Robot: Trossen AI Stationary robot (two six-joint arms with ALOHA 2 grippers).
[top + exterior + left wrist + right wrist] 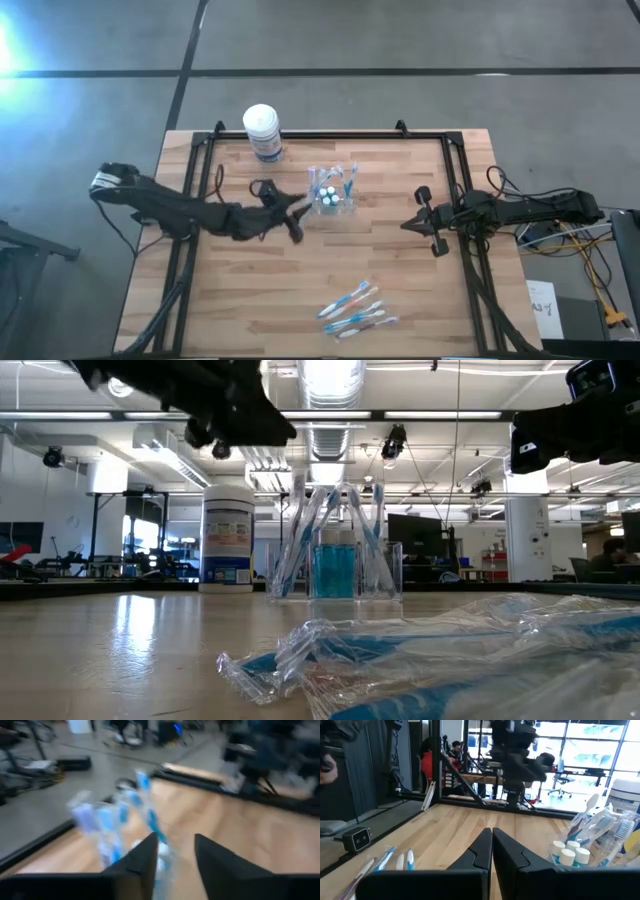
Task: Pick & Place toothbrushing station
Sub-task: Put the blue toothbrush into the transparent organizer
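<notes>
The clear plastic cup (333, 196) stands upright on the table's far middle, holding several blue-white toothbrushes and four white-capped tubes (327, 192); it also shows in the low view (335, 565). Several wrapped toothbrushes (355, 310) lie flat near the front edge. My left gripper (299, 220) is open and empty, raised above the table just left of the cup; in the left wrist view (175, 847) the cup (112, 827) is off to one finger's side. My right gripper (406, 225) is shut and empty, right of the cup.
A white-lidded canister with a blue label (262, 131) stands at the far edge, left of the cup. A black frame (330, 135) runs along the table's far and side edges. Bare wood lies between the cup and the wrapped toothbrushes.
</notes>
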